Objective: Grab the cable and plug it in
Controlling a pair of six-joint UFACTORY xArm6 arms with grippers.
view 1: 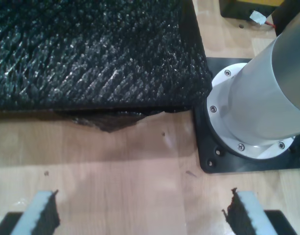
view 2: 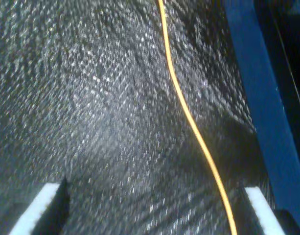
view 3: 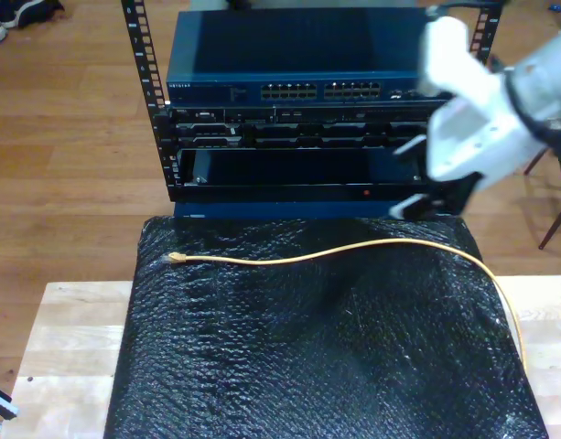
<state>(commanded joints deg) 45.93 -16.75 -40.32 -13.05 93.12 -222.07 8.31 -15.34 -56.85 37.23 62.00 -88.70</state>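
While the cable (view 3: 353, 249) lies across the black mat (view 3: 326, 347), plug (view 3: 176, 259) toward 9 o'clock in the exterior view, my second claw (view 2: 152, 205) hovers wide above it; my first claw (view 1: 140, 210) gapes wide over the desk (view 1: 115, 161)

Cable (view 3: 353, 249) runs off foam mat (view 3: 326, 347) edge at exterior view's right; plug (view 3: 175, 259) detail too small.

Arm (view 3: 486, 110): white housing, grey link. Base (view 1: 267, 98): silver column, white flange with screws, black plate. Fingers (view 1: 42, 213): pale blue, black ridged pads.
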